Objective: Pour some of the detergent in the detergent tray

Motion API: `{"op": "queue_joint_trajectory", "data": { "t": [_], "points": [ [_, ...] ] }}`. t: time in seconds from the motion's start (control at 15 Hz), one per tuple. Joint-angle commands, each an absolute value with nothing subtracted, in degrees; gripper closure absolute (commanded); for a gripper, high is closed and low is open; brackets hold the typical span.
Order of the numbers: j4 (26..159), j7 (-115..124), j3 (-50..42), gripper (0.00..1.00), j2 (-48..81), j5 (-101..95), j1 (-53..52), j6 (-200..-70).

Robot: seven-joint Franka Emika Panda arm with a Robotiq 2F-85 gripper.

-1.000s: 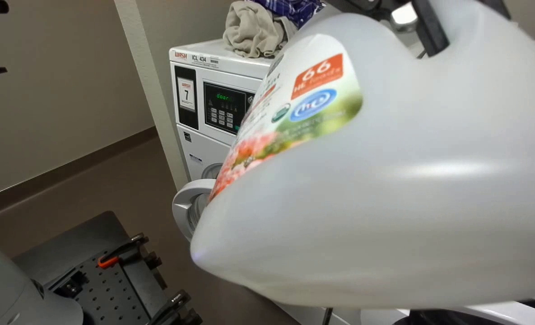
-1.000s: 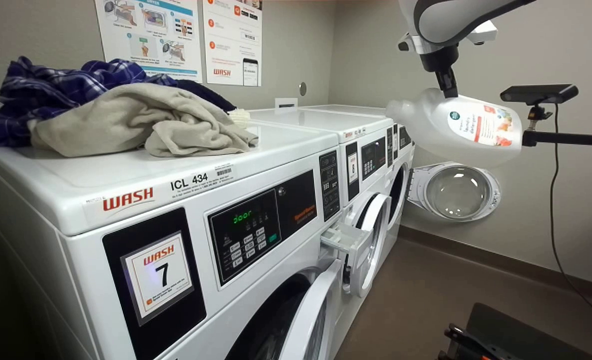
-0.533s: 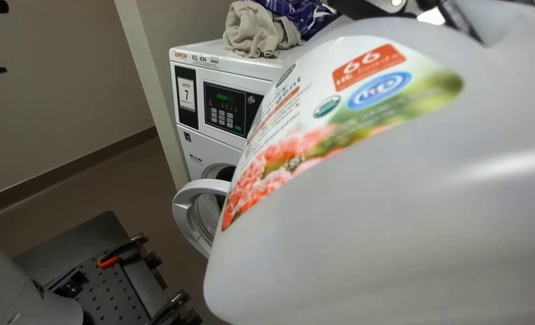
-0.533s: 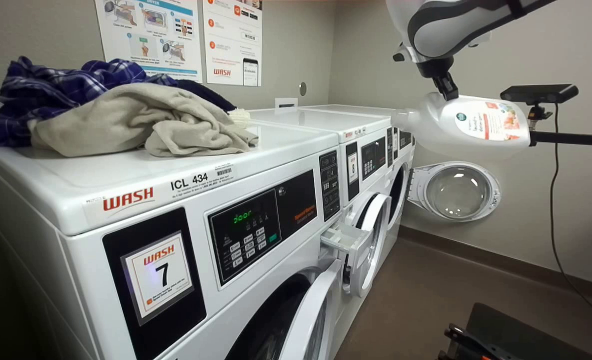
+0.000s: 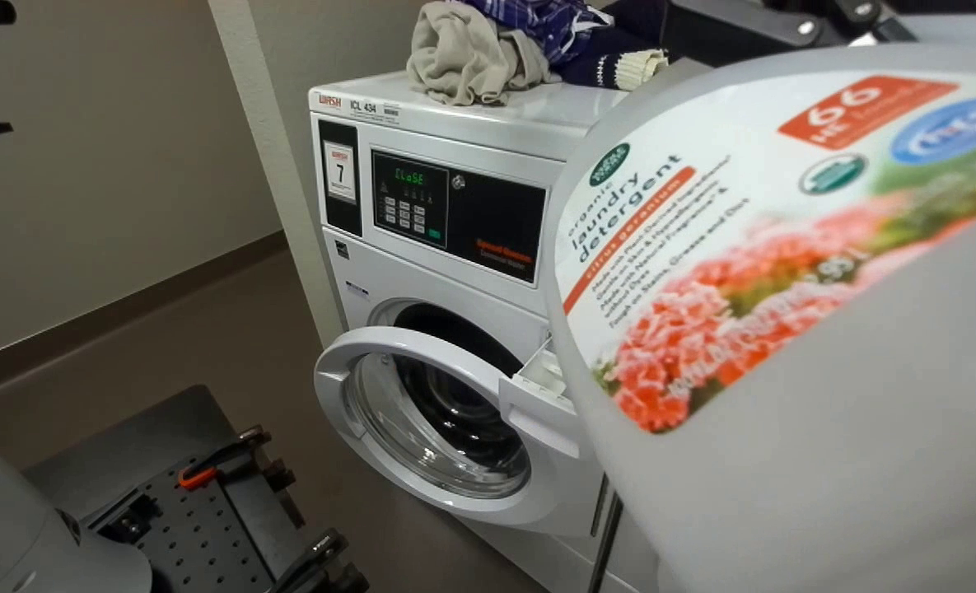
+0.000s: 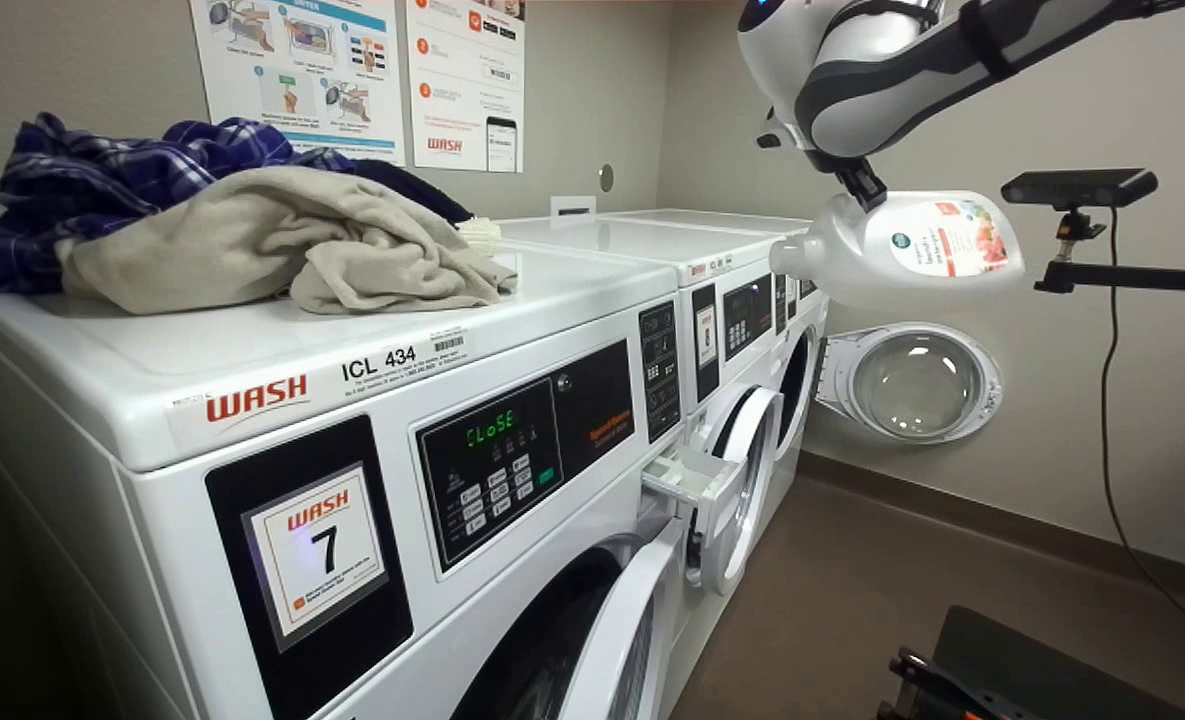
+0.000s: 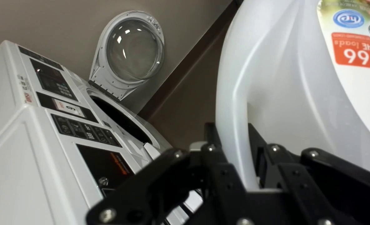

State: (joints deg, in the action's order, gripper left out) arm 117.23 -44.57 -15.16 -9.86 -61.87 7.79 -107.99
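A large translucent white detergent bottle [image 5: 792, 412] with a flowered label lies on its side in the air, held by my gripper [image 6: 867, 190]. In an exterior view the bottle [image 6: 912, 250] is nearly level, its neck pointing left toward the washers. In the wrist view my gripper [image 7: 230, 134] is shut around the handle of the bottle [image 7: 275, 93]. The white detergent tray [image 6: 697, 482] is pulled out of washer 7; it also shows, partly behind the bottle, in an exterior view [image 5: 541, 403]. The bottle is higher than the tray and apart from it. Whether the neck is capped cannot be told.
The round door [image 5: 422, 428] of washer 7 stands open below the tray. More open washer doors [image 6: 917, 385] stick out farther along the row. Clothes [image 6: 282, 230] lie on the washer top. A camera on an arm [image 6: 1080, 188] is close behind the bottle's base.
The bottle has levelled out, its neck lower than before, and moved right in an exterior view, uncovering the tray and washer door. The washer display changed from "door" to "CLOSE".
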Motion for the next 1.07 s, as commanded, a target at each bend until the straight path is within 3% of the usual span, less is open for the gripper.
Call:
{"op": "queue_joint_trajectory", "data": {
  "t": [0.0,1.0],
  "points": [
    [115.3,-47.6,-14.0,0.94,-8.8,-65.4,8.4,-110.7],
    [115.3,-49.0,-12.7,0.94,-7.3,-79.3,8.6,-122.0]
  ]
}}
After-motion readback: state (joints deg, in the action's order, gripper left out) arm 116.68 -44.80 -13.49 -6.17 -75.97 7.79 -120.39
